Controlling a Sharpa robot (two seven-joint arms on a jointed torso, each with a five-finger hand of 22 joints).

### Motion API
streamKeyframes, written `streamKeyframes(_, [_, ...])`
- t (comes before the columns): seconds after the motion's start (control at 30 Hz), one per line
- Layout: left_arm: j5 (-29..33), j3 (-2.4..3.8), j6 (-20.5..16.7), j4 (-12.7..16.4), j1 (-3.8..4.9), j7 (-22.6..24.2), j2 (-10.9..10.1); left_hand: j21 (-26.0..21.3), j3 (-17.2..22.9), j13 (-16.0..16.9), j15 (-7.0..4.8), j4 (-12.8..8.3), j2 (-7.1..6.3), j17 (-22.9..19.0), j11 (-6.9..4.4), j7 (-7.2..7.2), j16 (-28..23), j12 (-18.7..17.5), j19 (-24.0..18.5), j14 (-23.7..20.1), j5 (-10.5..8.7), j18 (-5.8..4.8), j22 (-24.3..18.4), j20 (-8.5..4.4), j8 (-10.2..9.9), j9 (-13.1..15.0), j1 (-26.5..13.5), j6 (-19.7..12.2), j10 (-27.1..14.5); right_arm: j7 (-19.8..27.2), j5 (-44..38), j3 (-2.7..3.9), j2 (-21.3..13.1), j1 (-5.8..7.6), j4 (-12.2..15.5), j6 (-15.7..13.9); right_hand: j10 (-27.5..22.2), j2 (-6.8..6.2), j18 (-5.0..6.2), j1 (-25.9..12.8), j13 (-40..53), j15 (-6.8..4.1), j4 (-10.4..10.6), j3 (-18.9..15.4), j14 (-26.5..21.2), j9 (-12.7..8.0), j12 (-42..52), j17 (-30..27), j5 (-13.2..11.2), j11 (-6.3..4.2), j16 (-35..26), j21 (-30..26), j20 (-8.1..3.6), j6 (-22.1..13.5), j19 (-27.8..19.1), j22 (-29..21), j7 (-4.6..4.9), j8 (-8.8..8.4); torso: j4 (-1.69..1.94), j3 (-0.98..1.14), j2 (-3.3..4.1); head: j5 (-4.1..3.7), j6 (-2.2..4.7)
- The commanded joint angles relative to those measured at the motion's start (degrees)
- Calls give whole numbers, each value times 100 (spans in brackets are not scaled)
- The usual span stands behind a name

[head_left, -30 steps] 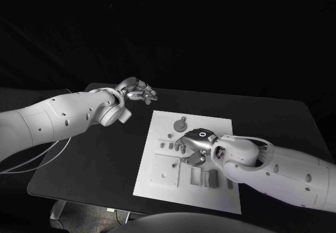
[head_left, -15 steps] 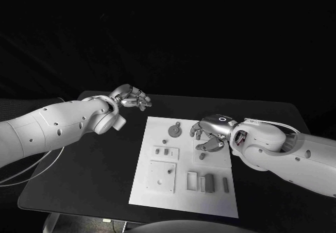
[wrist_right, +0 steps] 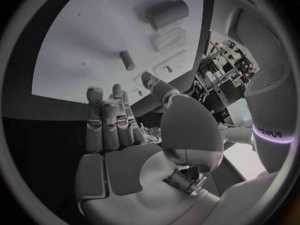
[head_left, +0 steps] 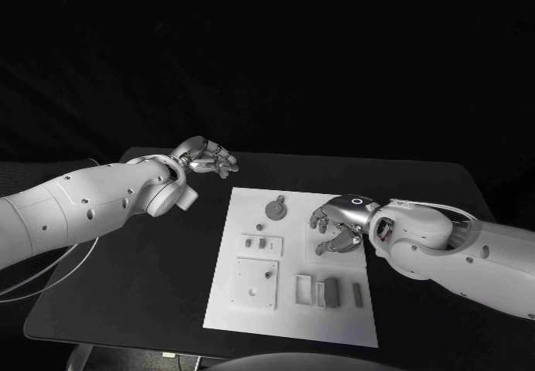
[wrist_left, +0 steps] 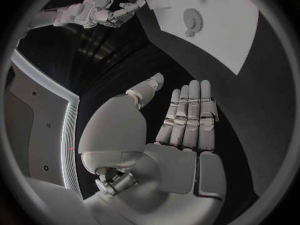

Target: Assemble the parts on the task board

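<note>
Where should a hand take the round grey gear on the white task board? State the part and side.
Take the round grey gear by its toothed rim, from straight above, fingertips on opposite edges. It lies flat on the white task board, so only its thin edge likely offers a pinch. The right hand, open beside it, looks best placed.

One task board (head_left: 247,309), one black table (head_left: 134,286), two hands: left hand (head_left: 209,157), right hand (head_left: 338,218); one gear (head_left: 277,207), two grey bars (head_left: 330,293) beside two white open trays, several tiny pieces uncountable.
</note>
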Motion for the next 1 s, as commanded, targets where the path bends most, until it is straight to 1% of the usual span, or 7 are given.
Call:
streamKeyframes(0.03, [23,5,52,17,7,27,19,-34,-17,-7,-3,19,-18,9,6,3,-20,18,57,44,14,99,10,-1,33,-5,59,-34,-36,-64,-192,-21,42,-9,-55,245,-134,-77,356,-9,-24,46,76,8,4,-14,-41,-9,-7,48,4,-50,-28,-63,9,45,6,-23,9,-7,0,-1,-6])
streamKeyframes(0.1, [22,5,46,18,7,27,17,-34,-17,-7,-3,20,-18,10,6,3,-21,18,57,44,14,99,10,-1,34,-5,59,-33,-36,-55,-219,-78,69,-24,-107,247,-205,-108,356,-29,-53,51,143,13,-16,-12,-76,-15,-7,55,-5,-68,-20,-72,-8,42,-38,-11,12,-11,0,-1,-8])
streamKeyframes(0.17, [22,5,41,14,7,27,14,-34,-17,-7,-3,20,-18,11,6,3,-22,18,58,44,14,98,10,0,34,-5,59,-33,-36,-65,-264,-90,84,-52,-133,240,-270,-117,356,-16,-81,58,188,24,-33,2,-106,-18,-9,61,-7,-81,-14,-37,-24,44,-155,29,7,-17,-2,9,-14])
streamKeyframes(0.23, [22,5,45,13,7,26,11,-35,-18,-7,-3,21,-18,12,6,3,-23,18,58,44,14,98,10,0,34,-5,60,-33,-36,-63,-312,-93,102,-86,-160,235,-285,-125,356,-11,-91,58,208,23,-41,4,-111,-19,-10,61,-6,-86,-11,-43,-31,46,-205,37,8,-17,0,13,-15])
streamKeyframes(0.47, [22,5,44,15,7,24,0,-36,-18,-8,-3,22,-18,17,6,2,-26,19,58,44,14,98,11,0,35,-5,60,-32,-35,-45,-380,-108,172,-140,-182,299,-272,-89,356,29,-103,37,235,25,-38,26,-91,-17,-11,36,9,-87,-13,16,-32,54,-271,95,14,-16,-3,19,-43])
streamKeyframes(0.87, [22,5,56,14,7,20,-6,-37,-18,-9,-3,26,-17,24,6,2,-30,20,59,46,14,98,13,0,36,-5,60,-32,-34,-79,-548,-143,209,-178,-213,76,344,492,356,320,90,-120,-204,-58,118,164,324,-47,-7,-122,27,-34,-68,607,78,83,-257,429,10,-14,-2,50,-79])
streamKeyframes(1.0, [22,5,58,14,7,16,-14,-38,-18,-9,-3,27,-16,25,5,2,-31,20,59,46,14,98,13,0,36,-5,59,-31,-34,-90,-598,-150,223,-197,-243,100,403,583,356,357,122,-148,-290,-38,132,169,361,-53,-3,-152,19,-37,-72,658,86,81,-274,440,10,-15,-3,35,-84])
